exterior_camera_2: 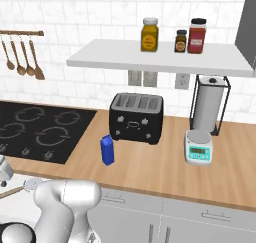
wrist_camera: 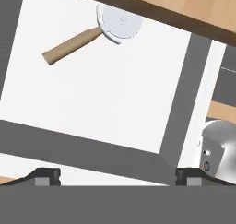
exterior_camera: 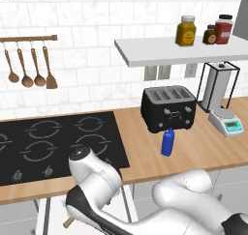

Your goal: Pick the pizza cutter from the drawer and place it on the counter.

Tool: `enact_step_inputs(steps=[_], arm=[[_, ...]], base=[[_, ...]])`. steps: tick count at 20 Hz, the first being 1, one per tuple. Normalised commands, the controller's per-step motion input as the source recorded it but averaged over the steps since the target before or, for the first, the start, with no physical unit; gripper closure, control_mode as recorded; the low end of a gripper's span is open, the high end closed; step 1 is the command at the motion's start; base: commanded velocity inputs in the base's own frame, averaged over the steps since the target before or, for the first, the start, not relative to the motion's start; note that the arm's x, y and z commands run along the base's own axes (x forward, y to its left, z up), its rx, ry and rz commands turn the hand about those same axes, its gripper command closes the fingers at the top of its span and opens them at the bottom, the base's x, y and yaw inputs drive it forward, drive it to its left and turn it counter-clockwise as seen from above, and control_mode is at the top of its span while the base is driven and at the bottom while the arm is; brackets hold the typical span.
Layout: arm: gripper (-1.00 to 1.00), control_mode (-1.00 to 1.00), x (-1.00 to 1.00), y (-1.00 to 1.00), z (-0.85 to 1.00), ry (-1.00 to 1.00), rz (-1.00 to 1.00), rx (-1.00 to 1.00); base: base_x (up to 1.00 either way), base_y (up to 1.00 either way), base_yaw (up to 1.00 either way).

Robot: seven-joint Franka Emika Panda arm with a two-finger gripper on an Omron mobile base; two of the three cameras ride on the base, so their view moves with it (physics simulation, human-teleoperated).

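Your gripper (wrist_camera: 117,177) hung wide open over the drawer (wrist_camera: 106,103), empty. The pizza cutter (wrist_camera: 94,34) lay at eleven o'clock, its wheel tucked against the counter (wrist_camera: 193,6) edge; descending there, you risked striking that overhang or pinching only the blade.

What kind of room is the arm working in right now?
A home-style kitchen, by the look of it: a black cooktop set into a wooden counter, a black toaster against the tiled wall, and wooden spoons hanging from a rail.
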Motion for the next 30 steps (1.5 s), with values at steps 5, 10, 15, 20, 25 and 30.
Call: enact_step_inputs(steps=[5,10,15,20,25,30], arm=[[-1.0,-1.0,0.1,0.42,-0.82,0.04,0.0,0.05],[-1.0,-1.0,0.01,0.2,-0.63,0.02,0.0,0.06],[-1.0,-1.0,0.03,0.03,-0.45,0.07,0.0,0.0],[-1.0,-1.0,0.0,0.07,-0.52,0.06,0.0,0.0],[-1.0,-1.0,-0.03,0.12,-0.26,0.03,0.0,0.0],[-1.0,-1.0,-0.27,0.12,-0.13,0.05,0.0,0.0]], base=[[0.0,0.0,0.0],[0.0,0.0,0.0],[0.0,0.0,0.0],[0.0,0.0,0.0],[0.0,0.0,0.0],[0.0,0.0,0.0]])
